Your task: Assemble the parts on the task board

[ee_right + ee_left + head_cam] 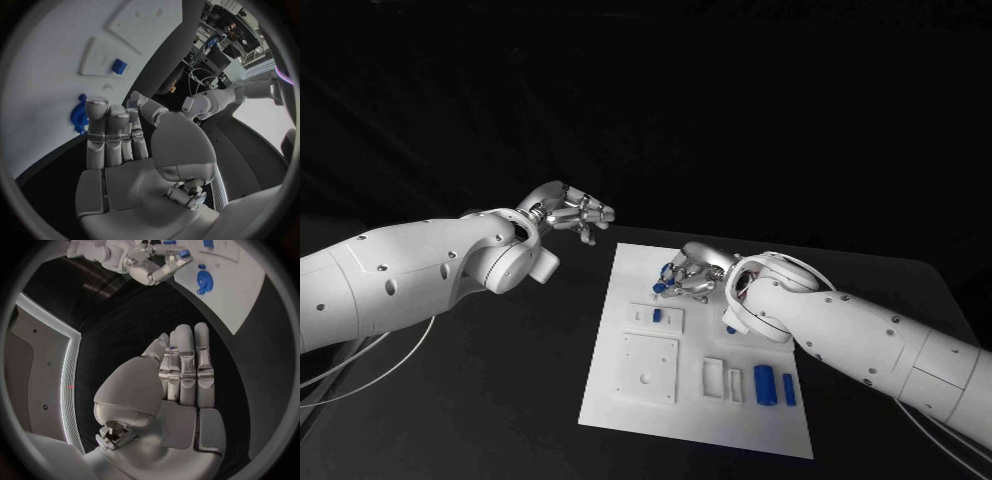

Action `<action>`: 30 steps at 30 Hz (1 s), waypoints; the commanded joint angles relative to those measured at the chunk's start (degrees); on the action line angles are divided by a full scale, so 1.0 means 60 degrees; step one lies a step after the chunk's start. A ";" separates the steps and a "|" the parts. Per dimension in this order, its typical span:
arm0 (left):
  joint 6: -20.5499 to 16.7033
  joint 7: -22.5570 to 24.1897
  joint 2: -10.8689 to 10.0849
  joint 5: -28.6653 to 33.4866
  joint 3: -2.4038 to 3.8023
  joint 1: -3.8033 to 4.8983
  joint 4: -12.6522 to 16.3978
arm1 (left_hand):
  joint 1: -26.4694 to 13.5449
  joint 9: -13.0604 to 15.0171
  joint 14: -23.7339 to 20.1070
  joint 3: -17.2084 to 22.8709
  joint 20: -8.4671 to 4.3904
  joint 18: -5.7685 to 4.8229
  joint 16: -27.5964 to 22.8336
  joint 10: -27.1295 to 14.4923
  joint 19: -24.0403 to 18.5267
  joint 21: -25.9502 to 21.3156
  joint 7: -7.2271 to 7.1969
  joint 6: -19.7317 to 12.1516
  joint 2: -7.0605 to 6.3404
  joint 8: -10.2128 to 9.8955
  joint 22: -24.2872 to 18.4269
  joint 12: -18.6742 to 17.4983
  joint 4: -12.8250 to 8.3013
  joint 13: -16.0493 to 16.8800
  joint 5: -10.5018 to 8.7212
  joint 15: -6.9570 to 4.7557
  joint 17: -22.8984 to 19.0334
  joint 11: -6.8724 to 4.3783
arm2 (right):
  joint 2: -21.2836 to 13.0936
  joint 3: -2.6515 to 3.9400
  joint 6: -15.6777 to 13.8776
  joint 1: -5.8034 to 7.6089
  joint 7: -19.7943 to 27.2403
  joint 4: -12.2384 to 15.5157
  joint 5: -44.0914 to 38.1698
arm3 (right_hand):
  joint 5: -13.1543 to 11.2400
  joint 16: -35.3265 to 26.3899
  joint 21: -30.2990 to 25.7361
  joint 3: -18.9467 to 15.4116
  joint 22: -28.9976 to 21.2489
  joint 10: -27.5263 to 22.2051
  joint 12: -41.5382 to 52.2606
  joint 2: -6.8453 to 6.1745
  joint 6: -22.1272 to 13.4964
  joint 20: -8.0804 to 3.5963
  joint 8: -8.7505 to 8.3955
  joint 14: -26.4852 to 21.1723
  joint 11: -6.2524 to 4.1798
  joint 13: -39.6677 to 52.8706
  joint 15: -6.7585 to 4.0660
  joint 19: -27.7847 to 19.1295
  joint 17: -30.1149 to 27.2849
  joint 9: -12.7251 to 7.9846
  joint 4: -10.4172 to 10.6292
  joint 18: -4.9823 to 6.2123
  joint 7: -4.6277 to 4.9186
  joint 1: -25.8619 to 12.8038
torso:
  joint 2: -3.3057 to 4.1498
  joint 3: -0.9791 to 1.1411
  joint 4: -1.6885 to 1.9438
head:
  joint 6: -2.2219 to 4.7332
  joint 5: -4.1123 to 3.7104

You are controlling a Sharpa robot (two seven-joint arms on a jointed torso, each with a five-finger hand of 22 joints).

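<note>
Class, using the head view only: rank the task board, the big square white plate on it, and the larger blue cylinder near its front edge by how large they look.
1. Task board, clearly largest.
2. Square white plate.
3. Blue cylinder, smallest.
All lie on one surface at similar distance, so the order is safe.

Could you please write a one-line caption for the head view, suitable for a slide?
Right hand hovers over the far end of the white task board by a small blue part, while the left hand moves beside the board, holding nothing.

Black table (516, 400), dark backdrop (733, 100) behind
</note>
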 commanded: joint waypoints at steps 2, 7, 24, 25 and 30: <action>0.2007 -0.0155 -0.0047 -0.2881 0.0002 0.0007 0.0265 | -0.0115 0.0054 0.0151 -0.0145 -0.0057 -0.0050 0.0119 0.0362 0.0069 0.0094 -0.0066 0.0164 -0.0148 -0.0152 0.0112 -0.0096 0.0060 0.0029 -0.0108 -0.0063 0.0089 -0.0080 | -0.0227 0.0026 0.1238 0.0006 -0.0327 0.0054 0.0875 | 0.0064 0.0063 -0.0048 -0.0053 0.0630 -0.0034 -0.0029 0.0052 0.0047 -0.0045 0.0064 -0.0033 0.0006 0.0011 -0.0017 0.0432 0.0014 0.0016 -0.0004 -0.0066 -0.0005 0.0001 | -0.0020 0.0001 -0.0028 | 0.0060 -0.0018; 0.2940 -0.0490 0.0040 -0.4569 -0.0010 0.0006 0.0490 | -0.0770 0.0680 0.0374 -0.0686 -0.0269 -0.0197 0.1041 0.0988 0.0313 0.0414 -0.0421 0.0730 -0.0466 0.0067 0.0441 0.0498 0.0740 0.0359 0.0075 -0.0280 0.0673 -0.0341 | -0.0539 0.0045 0.1854 0.0015 -0.0493 0.0201 0.1142 | -0.0025 0.0046 -0.0135 -0.0056 0.0624 -0.0085 -0.0069 0.0082 0.0030 -0.0039 0.0061 -0.0050 0.0012 -0.0005 -0.0010 0.0409 0.0015 0.0015 -0.0004 -0.0063 -0.0001 0.0000 | -0.0019 0.0013 -0.0043 | 0.0084 -0.0074; 0.3723 -0.1005 0.0955 -0.5004 -0.0186 0.0007 0.0572 | -0.2459 0.8453 -0.0457 0.0110 -0.0334 -0.0263 0.3413 -0.0407 -0.0118 0.0953 -0.0508 -0.0284 -0.1608 -0.0144 0.2291 0.3508 0.2748 0.2019 0.0328 -0.0325 0.0939 -0.0406 | -0.1055 0.0052 0.3008 0.0202 -0.0927 0.0644 0.2380 | -0.0076 0.0078 -0.0184 -0.0057 0.0630 -0.0119 -0.0086 0.0093 0.0031 -0.0036 0.0062 -0.0060 0.0019 0.0000 -0.0006 0.0394 0.0051 0.0015 -0.0026 -0.0065 0.0003 0.0019 | -0.0019 0.0001 -0.0019 | -0.0076 -0.0306; 0.3727 -0.0998 0.0996 -0.5110 -0.0203 0.0007 0.0584 | -0.2406 0.8442 -0.0497 0.0105 -0.0323 -0.0264 0.3410 -0.0456 -0.0142 0.0932 -0.0487 -0.0339 -0.1616 -0.0149 0.2308 0.3510 0.2692 0.2012 0.0316 -0.0311 0.0909 -0.0388 | -0.1062 0.0052 0.3080 0.0218 -0.0955 0.0639 0.2505 | -0.0076 0.0078 -0.0184 -0.0057 0.0630 -0.0119 -0.0086 0.0093 0.0031 -0.0036 0.0062 -0.0060 0.0019 0.0000 -0.0006 0.0394 0.0051 0.0015 -0.0026 -0.0065 0.0003 0.0019 | -0.0019 0.0003 -0.0017 | -0.0101 -0.0325; 0.3743 -0.0958 0.1142 -0.5596 -0.0246 0.0007 0.0642 | -0.2245 0.8391 -0.0607 0.0071 -0.0284 -0.0252 0.3429 -0.0590 -0.0189 0.0866 -0.0432 -0.0478 -0.1695 -0.0156 0.2367 0.3546 0.2514 0.1998 0.0196 -0.0269 0.0816 -0.0346 | -0.1059 0.0052 0.3348 0.0281 -0.1047 0.0581 0.2864 | -0.0075 0.0082 -0.0190 -0.0066 0.0636 -0.0126 -0.0084 0.0097 0.0027 -0.0032 0.0062 -0.0068 0.0020 0.0008 -0.0002 0.0388 0.0063 0.0015 -0.0023 -0.0067 0.0006 0.0017 | -0.0012 -0.0003 -0.0019 | -0.0139 -0.0423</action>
